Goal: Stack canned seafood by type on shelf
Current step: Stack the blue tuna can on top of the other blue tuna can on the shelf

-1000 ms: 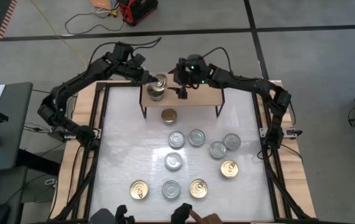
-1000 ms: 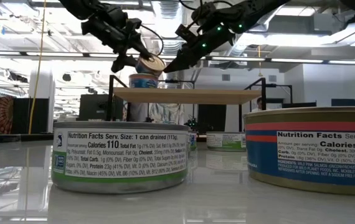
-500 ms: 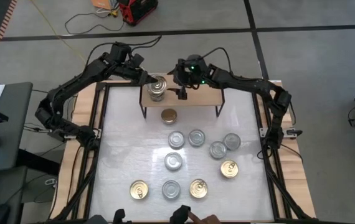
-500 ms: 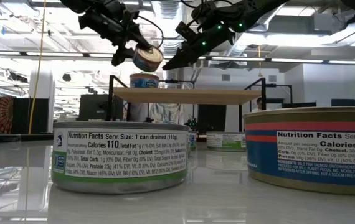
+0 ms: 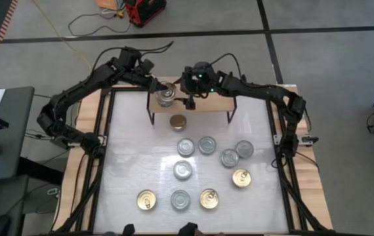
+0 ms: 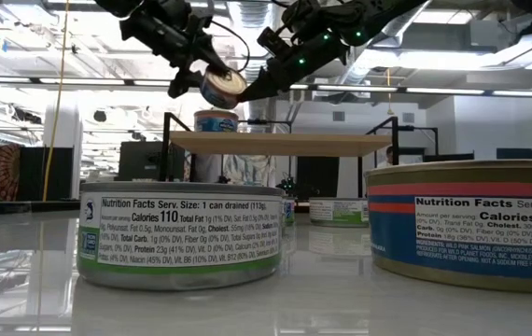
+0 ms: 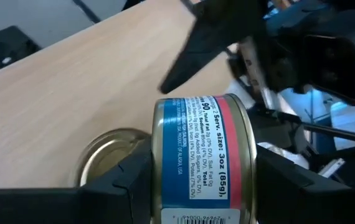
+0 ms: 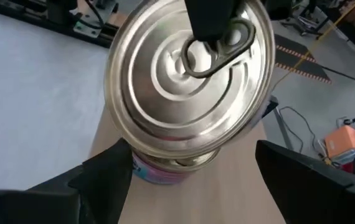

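On the near part of the white tabletop (image 5: 124, 164), smooth and glossy, three tins sit in a row: a gold-topped tin (image 5: 145, 200), a silver-topped tin (image 5: 180, 200) and another gold one (image 5: 208, 198). Bare table lies to their left and right, out to the wooden frame edges. Farther in, a loose cluster of silver tins (image 5: 206, 145) spreads through the middle, well apart from the left edge, with one gold tin (image 5: 241, 177) to the right. A small dark-gold tin (image 5: 178, 122) stands just in front of the shelf (image 5: 213, 103), a low light-wood board on thin black legs.

On the shelf's left end stands a round tin with a blue label (image 6: 216, 121). Above it the left gripper (image 6: 212, 82) grasps a tilted tin (image 7: 202, 158) by its sides, held clear of the one below; its label is blue and red, its lid ringed silver with a pull tab. The right gripper (image 6: 255, 89) hangs just right of that tin with fingers spread wide. The shelf's right half is bare wood.
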Robot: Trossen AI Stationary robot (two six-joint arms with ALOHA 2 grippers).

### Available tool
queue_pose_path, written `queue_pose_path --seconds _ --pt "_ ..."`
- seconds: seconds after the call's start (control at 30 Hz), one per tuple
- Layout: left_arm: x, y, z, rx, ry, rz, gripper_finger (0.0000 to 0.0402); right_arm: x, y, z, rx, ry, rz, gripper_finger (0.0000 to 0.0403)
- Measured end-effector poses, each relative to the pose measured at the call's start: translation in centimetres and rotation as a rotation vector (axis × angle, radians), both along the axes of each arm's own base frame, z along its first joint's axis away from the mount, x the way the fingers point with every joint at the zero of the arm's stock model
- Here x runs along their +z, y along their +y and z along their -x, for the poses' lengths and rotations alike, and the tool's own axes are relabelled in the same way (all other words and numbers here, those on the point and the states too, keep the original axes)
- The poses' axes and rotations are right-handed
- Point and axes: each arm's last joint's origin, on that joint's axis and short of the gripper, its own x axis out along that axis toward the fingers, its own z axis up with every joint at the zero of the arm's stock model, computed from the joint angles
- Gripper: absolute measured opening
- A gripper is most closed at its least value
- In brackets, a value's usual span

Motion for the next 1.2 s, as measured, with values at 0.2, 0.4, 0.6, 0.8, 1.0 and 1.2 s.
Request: queue_pose_path --seconds 0.2,0.4,0.6,0.8,1.0,1.2 --pt "-0.26 -0.05 0.08 0.035 0.042 -0.009 0.0201 0.0 0.0 0.0 -0.013 -0.006 -0.027 0.0369" --pt "-0.29 -0.18 -0.03 0.037 0.05 -0.011 0.02 -0.01 0.19 -0.08 -0.016 -0.008 -0.044 0.0369" --pt "-0.31 -0.78 -0.59 0.021 0.052 -0.012 0.02 -0.04 0.49 -0.2 -0.009 -0.004 -0.047 0.0369" --pt "-0.28 -0.85 -0.74 0.035 0.058 -0.03 0.02 -0.15 0.44 -0.12 -0.012 0.007 -0.053 0.0369" --pt "-0.28 -0.82 -0.74 0.045 0.065 -0.042 0.0201 -0.13 0.45 -0.13 -0.013 0.005 -0.052 0.0369" --pt "-0.29 -0.78 -0.73 0.055 0.07 -0.048 0.0203 -0.1 0.46 -0.15 -0.013 0.001 -0.052 0.0369"
